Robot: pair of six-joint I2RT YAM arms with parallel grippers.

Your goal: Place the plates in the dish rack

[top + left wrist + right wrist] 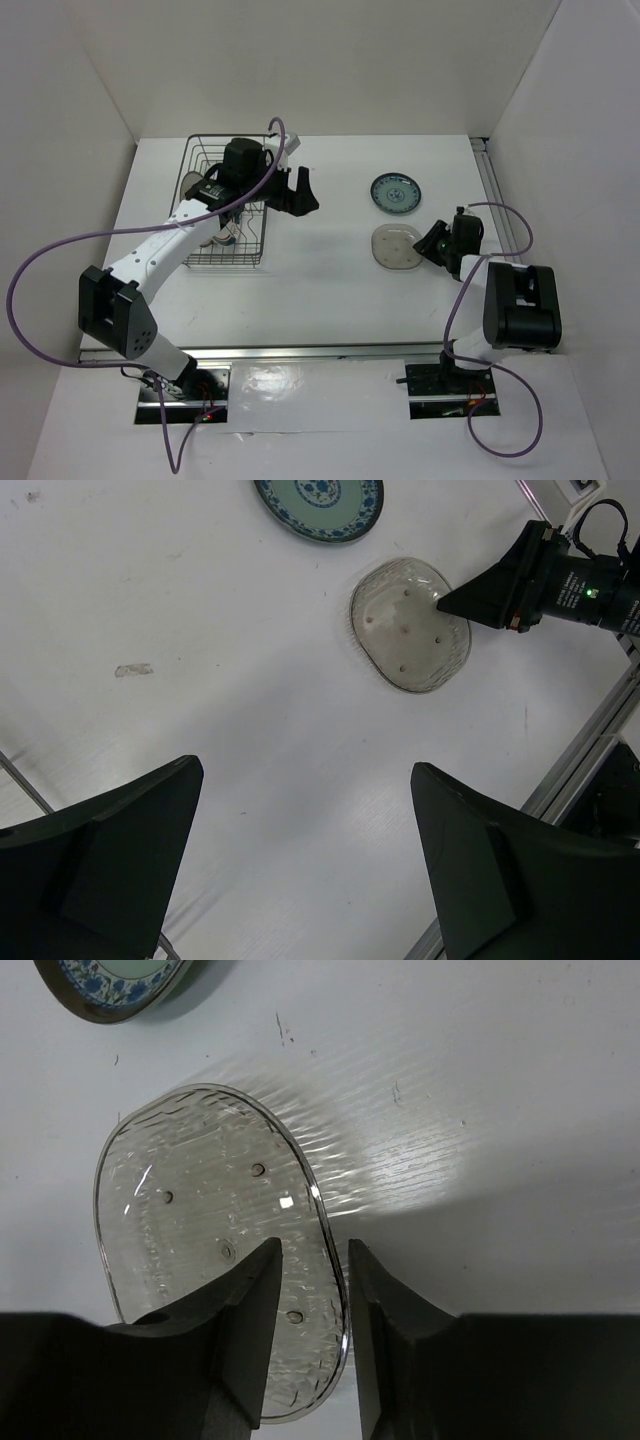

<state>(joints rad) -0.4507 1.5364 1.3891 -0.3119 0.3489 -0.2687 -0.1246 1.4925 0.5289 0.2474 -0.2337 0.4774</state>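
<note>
The translucent grey plate [394, 246] lies flat on the table, also in the left wrist view [408, 625] and right wrist view [200, 1220]. My right gripper [315, 1250] straddles its right rim with a narrow gap, one finger over the plate and one outside, not clamped. The light teal patterned plate [396, 192] lies just beyond it. The dish rack [228, 264] stands at the left. Two pale plates [190, 180] stand in it, mostly hidden by my left arm. My left gripper [292, 195] is open and empty above the table, just right of the rack.
An aluminium rail [492, 190] runs along the table's right edge. White walls enclose the table on three sides. My right gripper [445, 600] shows in the left wrist view at the plate's edge.
</note>
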